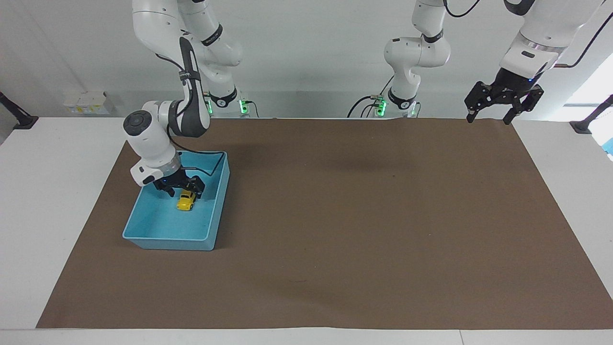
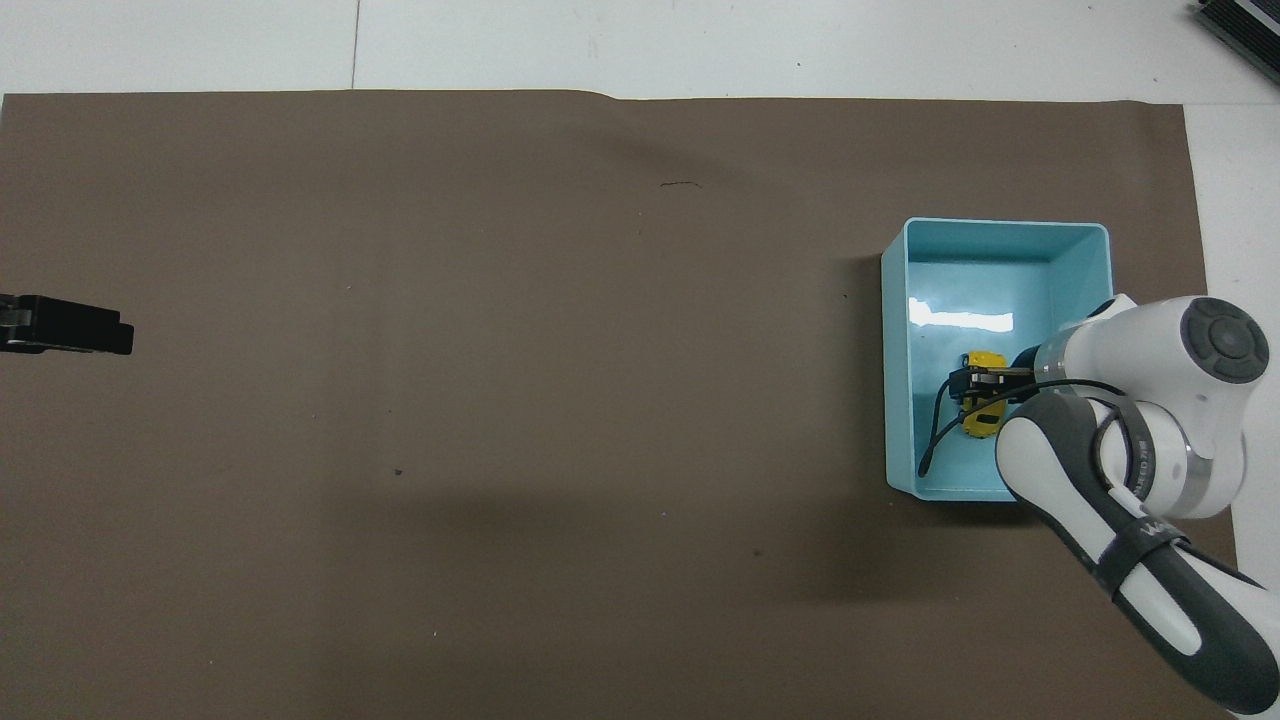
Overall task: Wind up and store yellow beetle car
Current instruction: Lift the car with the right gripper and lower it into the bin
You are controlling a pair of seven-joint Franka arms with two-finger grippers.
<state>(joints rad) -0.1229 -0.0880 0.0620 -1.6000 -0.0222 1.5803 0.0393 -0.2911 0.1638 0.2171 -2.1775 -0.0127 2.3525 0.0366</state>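
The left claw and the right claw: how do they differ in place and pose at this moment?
The right claw is low inside the blue bin, just over the yellow beetle car; the left claw hangs high over the brown mat's left side. The right claw has the car lying under its spread fingers; the left claw has nothing under it but mat, and its arm waits. Both claws are open and hold nothing.

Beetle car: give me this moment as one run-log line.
yellow beetle car: in blue bin | right pincer: open, over car | left pincer: open, waiting over mat's left side
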